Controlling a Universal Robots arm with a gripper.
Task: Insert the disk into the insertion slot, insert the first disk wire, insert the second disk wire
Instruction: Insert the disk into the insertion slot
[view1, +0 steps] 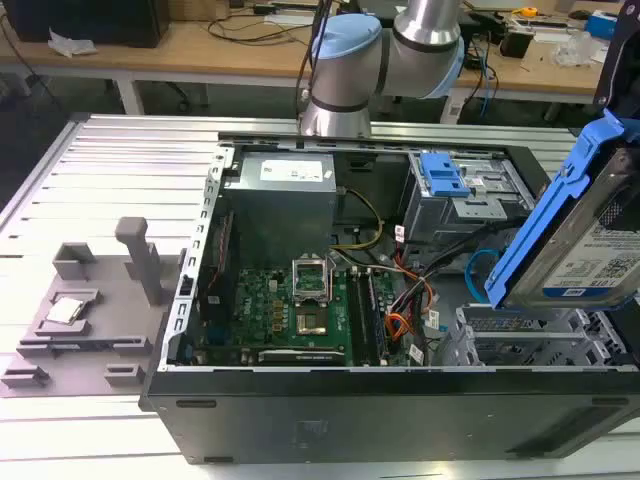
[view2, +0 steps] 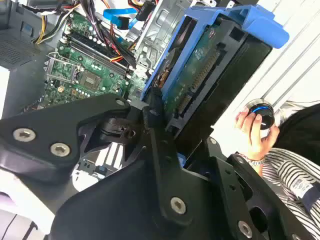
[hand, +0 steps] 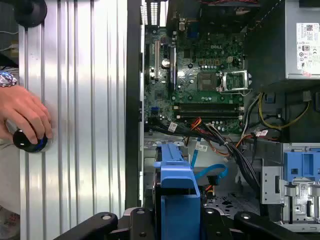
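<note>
The disk (view1: 585, 235), a silver drive in a bright blue carrier, hangs tilted above the open case at the exterior view's right. My gripper (view2: 175, 130) is shut on the disk (view2: 200, 70); black fingers (hand: 142, 222) flank its blue carrier (hand: 177, 200). Below it sits the insertion slot (view1: 520, 335), a low silver perforated cage. The second disk wire (view1: 478, 270), a thin blue cable, loops beside that cage, as the first wrist view (hand: 212, 172) also shows. An orange-red-black wire bundle (view1: 410, 300) lies close by; I cannot tell which lead is the first disk wire.
A taller grey cage with a blue latch (view1: 443, 175) stands behind the slot. The motherboard (view1: 290, 305) and power supply (view1: 280, 195) fill the case's other half. A person's hand (hand: 25, 117) rests on a knob on the ribbed table. A grey fixture (view1: 90, 300) sits at the exterior view's left.
</note>
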